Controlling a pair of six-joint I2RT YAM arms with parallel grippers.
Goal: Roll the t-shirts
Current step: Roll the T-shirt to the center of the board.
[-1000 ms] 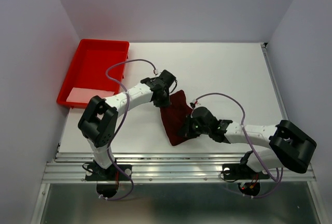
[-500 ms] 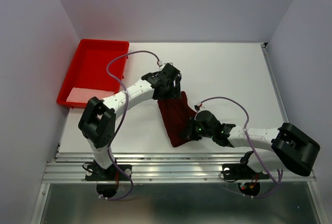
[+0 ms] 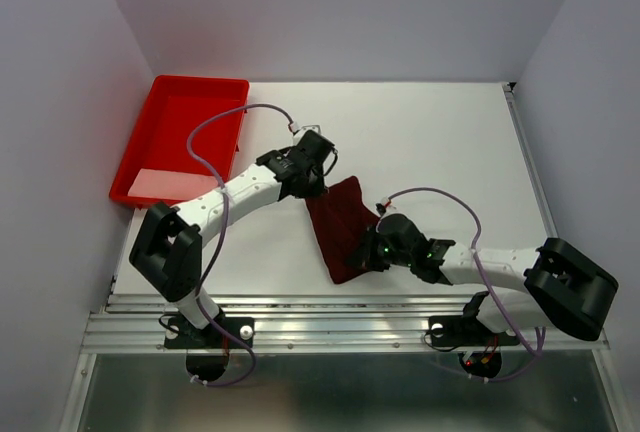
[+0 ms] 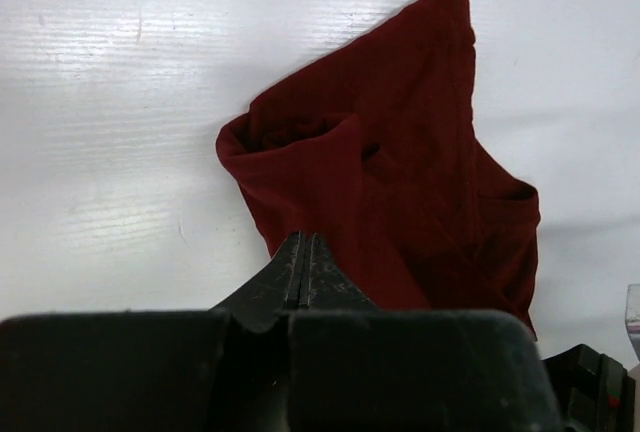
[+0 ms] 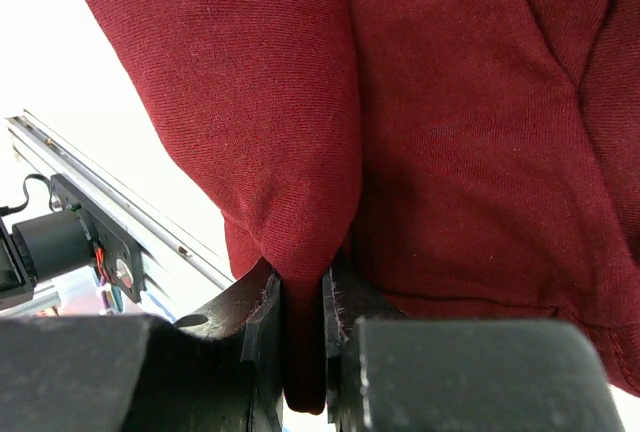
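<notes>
Pinching the t-shirt (image 5: 450, 132), right end effector (image 5: 303, 297) hides fold.

- Soft matt knit cloth, finely ribbed, dark maroon: t-shirt (image 3: 340, 227).
- Smooth white finish, faint streaks, slight sheen: tabletop (image 3: 430, 142).
- Glossy rigid bright red plastic: tray (image 3: 180, 132), left of t-shirt.
- Matt black plastic, rough inner faces: right gripper (image 5: 303, 292).
- Bare silvery metal, shiny: rail (image 5: 120, 202) beside t-shirt.

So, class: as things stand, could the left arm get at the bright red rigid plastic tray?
Probably yes. The bright red plastic tray sits on that arm's side; nothing stands between it and the left gripper, which is shut at the edge of the dark maroon cloth t-shirt.
</notes>
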